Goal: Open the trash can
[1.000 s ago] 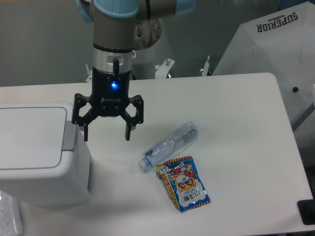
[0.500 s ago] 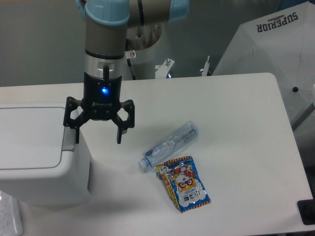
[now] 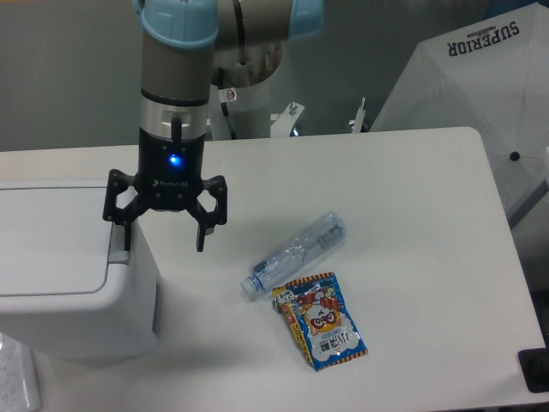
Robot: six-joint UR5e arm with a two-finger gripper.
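- Overhead, the fixed camera shows the gripper point(image 3: 163, 240) pointing down near the left side of the white bench point(image 3: 412, 197), a blue light glowing on its body.
- Its 2 fingers point(image 3: 202, 230) are spread wide and hold nothing; the left one in the picture hangs over the right edge of the trash can, by the grey push tab point(image 3: 119, 249), though contact cannot be judged from this angle.
- Sitting at the bench's left edge, toward the front corner, the trash can point(image 3: 73, 283) is a large white bin with rounded corners, and its flat lid lies closed.
- Near the middle of the bench, well apart from the bin, a clear plastic bottle point(image 3: 296, 253) lies on its side, cap toward the front-left.
- Just in front of the bottle and touching its cap end lies a blue snack packet point(image 3: 319, 320) with a cartoon face.
- Beyond the bench's right edge stands a white umbrella point(image 3: 480, 77) printed SUPERIOR.
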